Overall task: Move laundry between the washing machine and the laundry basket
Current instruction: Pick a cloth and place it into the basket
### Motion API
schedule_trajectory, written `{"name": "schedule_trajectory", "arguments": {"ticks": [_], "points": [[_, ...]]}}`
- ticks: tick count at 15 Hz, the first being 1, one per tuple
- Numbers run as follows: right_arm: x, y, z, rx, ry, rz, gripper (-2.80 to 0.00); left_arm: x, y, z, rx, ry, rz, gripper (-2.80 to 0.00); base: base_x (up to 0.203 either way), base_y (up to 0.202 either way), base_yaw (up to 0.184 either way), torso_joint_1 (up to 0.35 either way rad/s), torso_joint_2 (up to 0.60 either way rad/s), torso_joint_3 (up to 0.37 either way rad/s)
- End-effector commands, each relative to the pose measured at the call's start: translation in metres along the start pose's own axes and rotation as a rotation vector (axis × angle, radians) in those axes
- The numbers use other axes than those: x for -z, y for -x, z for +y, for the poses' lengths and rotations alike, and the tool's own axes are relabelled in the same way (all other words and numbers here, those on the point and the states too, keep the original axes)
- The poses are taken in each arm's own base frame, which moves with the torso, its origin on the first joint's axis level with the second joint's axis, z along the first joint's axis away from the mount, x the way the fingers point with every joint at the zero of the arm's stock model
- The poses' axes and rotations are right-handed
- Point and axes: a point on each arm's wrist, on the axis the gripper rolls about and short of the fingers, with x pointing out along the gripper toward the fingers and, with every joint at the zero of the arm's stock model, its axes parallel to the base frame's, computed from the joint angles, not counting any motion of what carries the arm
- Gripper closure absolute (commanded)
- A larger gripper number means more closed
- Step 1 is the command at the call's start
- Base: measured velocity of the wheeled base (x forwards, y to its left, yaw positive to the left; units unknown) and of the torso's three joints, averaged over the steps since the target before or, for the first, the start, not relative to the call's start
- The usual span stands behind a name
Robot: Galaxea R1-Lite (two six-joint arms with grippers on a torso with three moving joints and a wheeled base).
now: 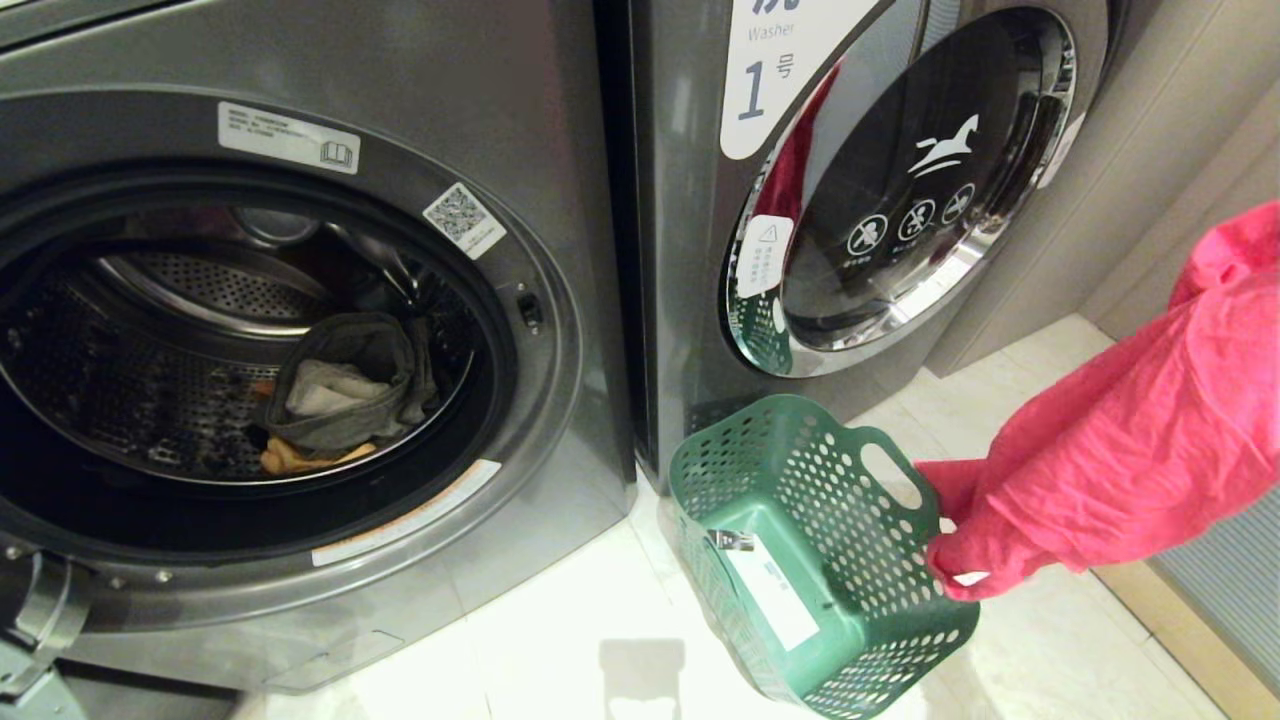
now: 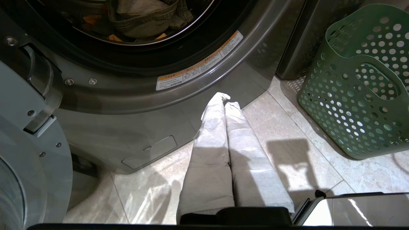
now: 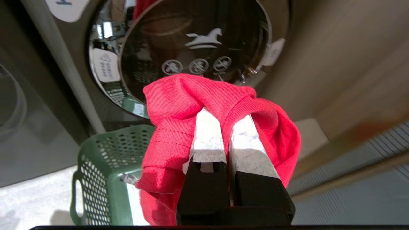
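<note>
The red garment [image 3: 220,95] is clamped between the right gripper [image 3: 223,118] fingers, draped over both fingertips and hanging down on either side. In the head view the garment [image 1: 1130,440] hangs at the right edge, its lower end just beside the outer rim of the green laundry basket [image 1: 800,520], which stands empty on the pale tiled floor [image 1: 560,640]. The gripper itself is hidden by cloth in that view.

The open washing machine [image 1: 300,560] is to the left of the basket. Its drum [image 1: 180,400] holds a grey-green garment [image 1: 370,400] with a yellow-orange garment [image 1: 300,458] beneath it. Its door [image 2: 28,166] is swung open at the left.

A second machine [image 1: 690,300], labelled "1", stands closed behind the basket.

The left gripper [image 2: 225,100] is parked low in front of the open machine, jaws together and holding nothing.
</note>
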Motion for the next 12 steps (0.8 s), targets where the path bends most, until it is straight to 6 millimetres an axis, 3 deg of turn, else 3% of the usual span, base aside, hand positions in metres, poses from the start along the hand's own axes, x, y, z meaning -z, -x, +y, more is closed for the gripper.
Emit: {"name": "schedule_trajectory", "arguments": {"ticks": [1,7,12], "points": [[0.003,-0.025,0.003,-0.027,0.004,0.029,0.0,0.0,0.0,0.0,0.0,-0.001,-0.001,0.0,0.0,0.0,0.0,0.0,0.0,0.0],[-0.027,-0.053,0.003,-0.084,0.037,-0.08,0.0,0.0,0.0,0.0,0.0,-0.001,0.0,0.0,0.0,0.0,0.0,0.0,0.0,0.0],[-0.032,-0.061,0.021,-0.255,0.002,-0.105,0.0,0.0,0.0,0.0,0.0,-0.001,-0.001,0.0,0.0,0.0,0.0,0.0,0.0,0.0]]}}
